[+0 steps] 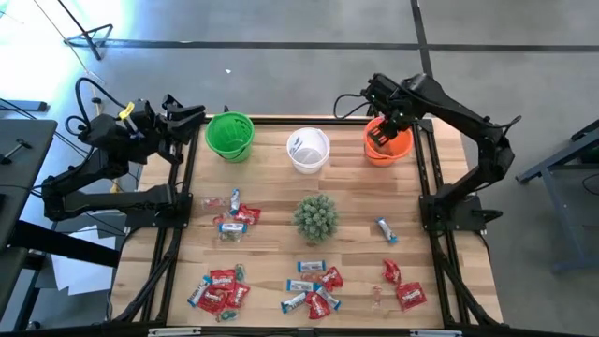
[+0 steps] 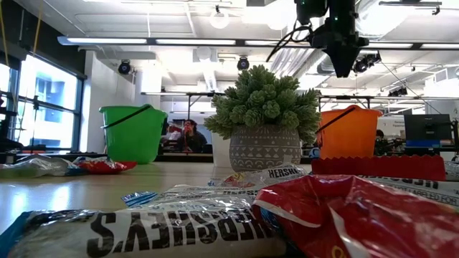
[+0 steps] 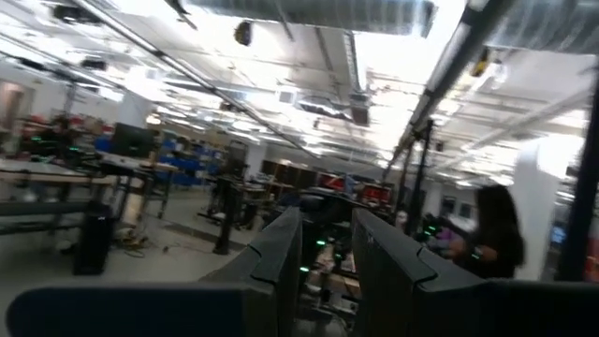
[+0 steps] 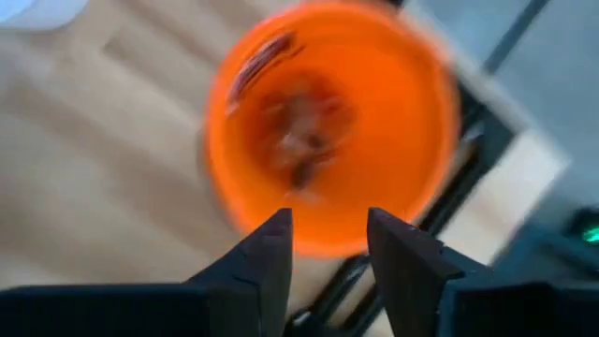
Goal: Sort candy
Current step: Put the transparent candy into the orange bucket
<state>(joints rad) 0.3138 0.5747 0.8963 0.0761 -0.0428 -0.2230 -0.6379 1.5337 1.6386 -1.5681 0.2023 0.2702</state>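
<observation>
**Mia:** Where is the right pincer (image 1: 382,140)?

**Ben:** It hangs over the orange cup (image 1: 387,145), at the far right of the desk (image 1: 271,253). Its two fingers (image 4: 267,257) are apart with nothing between them. In its own camera you look down into the orange cup, and there is something reddish lying at the bottom, but it is too blurry to name.

**Mia:** And the left pincer (image 1: 194,115)?

**Ben:** It is off the far left corner of the desk, near the green cup (image 1: 229,136). It points out at the room. Its fingers have a small gap and hold nothing.

**Mia:** Where is the candy (image 1: 217,290)?

**Ben:** Lying on the desk in little heaps, red ones and blue-and-white ones mixed. One heap is at the near left, one in the near middle, one at the near right. A few more lie left of the spiky plant (image 1: 315,217), and one blue-and-white piece lies alone to its right.

**Mia:** What's between the green and orange cups?

**Ben:** A white cup (image 1: 308,150).
</observation>
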